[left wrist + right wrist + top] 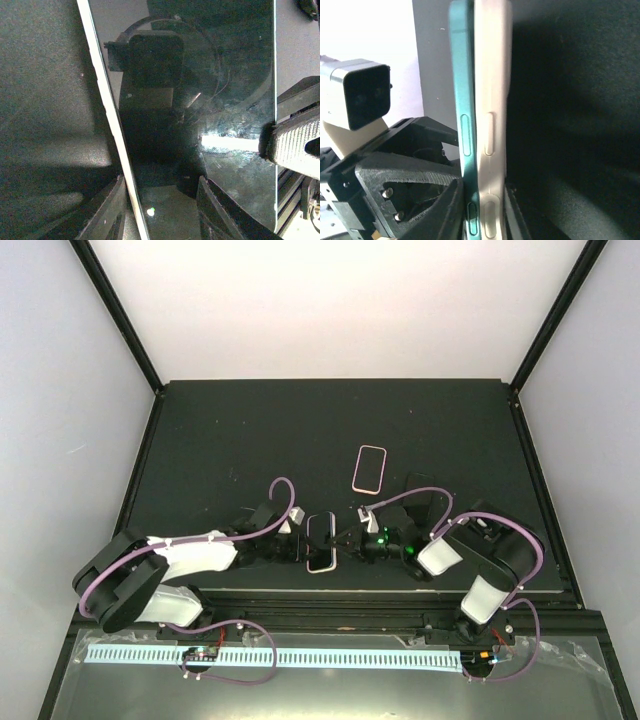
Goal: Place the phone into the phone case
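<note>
The right hand [343,540] squeezed the phone [462,75] and case [492,60] together to snap them. I couldn't tell whether the left hand [299,545] gripped.

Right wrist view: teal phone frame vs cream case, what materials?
The phone frame looks like anodised metal: satin teal, smooth sheen, crisp raised buttons. The case is probably silicone or soft plastic: matte cream, rounded edges, moulded button bumps. Looks alone can't confirm either.

Overhead view facing down, both wrist views close on phone [320,542]
</note>
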Available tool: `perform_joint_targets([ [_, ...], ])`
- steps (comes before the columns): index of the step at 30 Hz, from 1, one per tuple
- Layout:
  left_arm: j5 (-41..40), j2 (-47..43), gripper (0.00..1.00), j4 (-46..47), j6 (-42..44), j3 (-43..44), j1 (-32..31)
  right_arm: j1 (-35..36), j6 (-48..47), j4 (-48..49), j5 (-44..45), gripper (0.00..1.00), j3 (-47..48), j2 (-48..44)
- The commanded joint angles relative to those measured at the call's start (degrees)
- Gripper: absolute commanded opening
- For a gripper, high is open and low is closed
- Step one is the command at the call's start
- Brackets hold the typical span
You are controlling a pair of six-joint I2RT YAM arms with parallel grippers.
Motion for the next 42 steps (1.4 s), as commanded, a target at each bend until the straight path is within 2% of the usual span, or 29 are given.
perform_joint_targets([
  [1, 0.18, 0.03, 0.41, -0.87, 1.1, -0.48, 0.13, 0.79, -1.63, 0.97, -0.49, 0.17, 1.8, -0.01],
  [5, 0.22, 0.35, 0.41, -0.86, 0.94, -0.33, 0.18, 0.72, -3.02, -1.71, -0.35, 0.07, 2.55, -0.43],
  [14, 0.14, -0.3, 0.41, -3.59, 1.01, 1.25, 0.67, 0.7, -8.98, -12.52, 1.77, 0.08, 4.74, -5.11],
  [17, 2.68, -3.08, 0.47, -4.17, 0.91, 1.12, 2.89, 0.77, -9.9, -12.1, 1.72, 0.07, 4.59, -7.41],
  [20, 9.01, -8.76, 0.54, -2.2, -0.06, -0.74, 7.06, 0.65, -9.91, -10.45, 1.52, 0.07, 3.46, -10.42],
  [24, 13.11, -16.52, 0.66, -2.32, -1.12, -2.1, 10.96, 0.66, -8.8, -7.83, 0.71, 0.07, 2.18, -14.79],
  [30, 19.79, -22.61, 0.69, -0.79, -3.33, -1.52, 13.56, 0.7, -7.81, -4.84, 1.09, 0.07, 0.19, -24.26],
  [33, 22.18, -24.63, 0.7, 3.36, -6.47, -2.12, 13.83, 0.74, -8.41, -4.99, 1.78, 0.08, -0.16, -29.42],
  [38, 27.65, -25.36, 0.6, 18.3, -15.2, -4.93, 13.81, 0.74, -7.75, -5.51, 1.03, 0.09, 0.42, -32.97],
  [42, 29.54, -24.26, 0.38, 25.79, -19.5, -6.65, 13.81, 0.66, -6.06, -3.11, 0.35, 0.09, 0.11, -32.95],
])
